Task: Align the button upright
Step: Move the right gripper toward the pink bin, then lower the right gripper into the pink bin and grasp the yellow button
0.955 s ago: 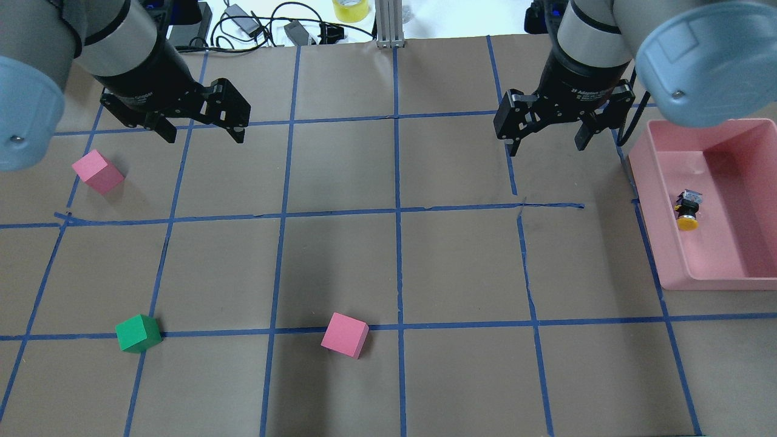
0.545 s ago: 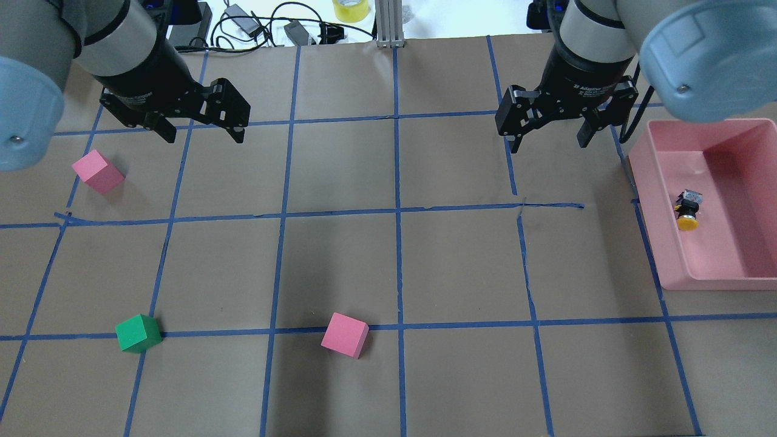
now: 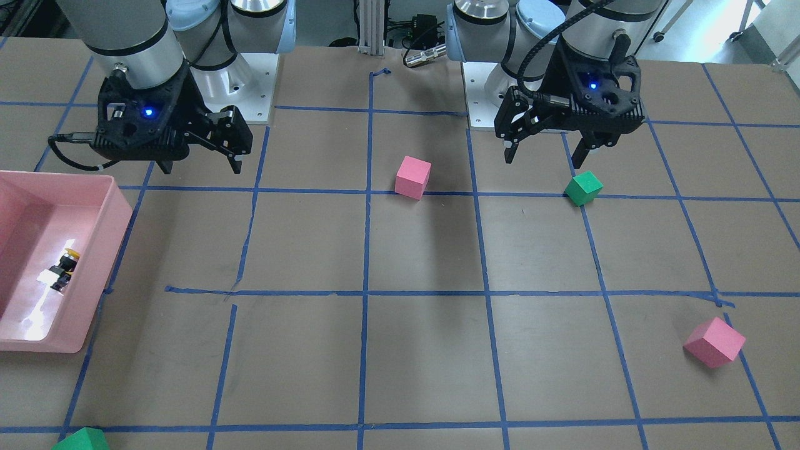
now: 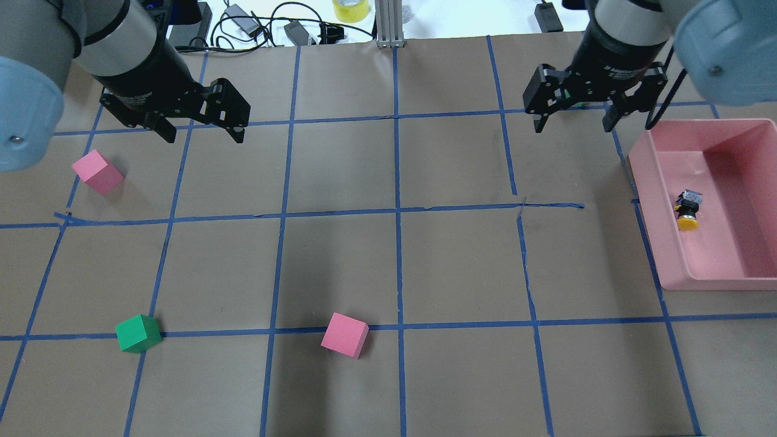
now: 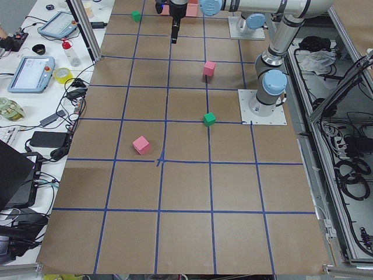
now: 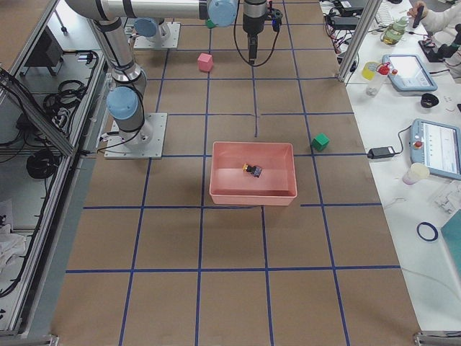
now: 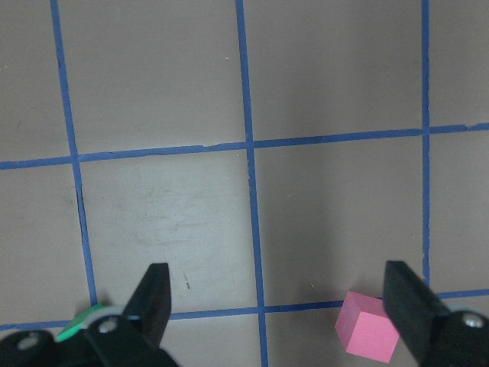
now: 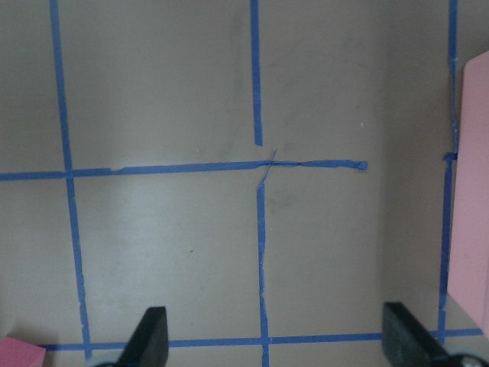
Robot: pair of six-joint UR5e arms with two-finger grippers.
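Note:
The button [image 4: 688, 209] has a yellow cap and a black body. It lies on its side inside the pink tray [image 4: 716, 282] at the right edge of the table, cap toward the near side. It also shows in the front view [image 3: 62, 270] and the right side view [image 6: 253, 170]. My right gripper [image 4: 572, 124] is open and empty above the table, left of the tray's far corner and apart from it. My left gripper [image 4: 203, 135] is open and empty at the far left. The right wrist view shows only the tray's edge [image 8: 470, 191].
A pink cube [image 4: 97, 172] lies near my left gripper. A green cube [image 4: 138, 333] and another pink cube [image 4: 345, 335] sit at the near side. A second green cube [image 6: 320, 141] lies beyond the tray. Cables and tape lie past the far edge.
My right gripper has moved right and toward the far edge, closer to the tray's far corner. It stays open. My left arm and the button have not moved.

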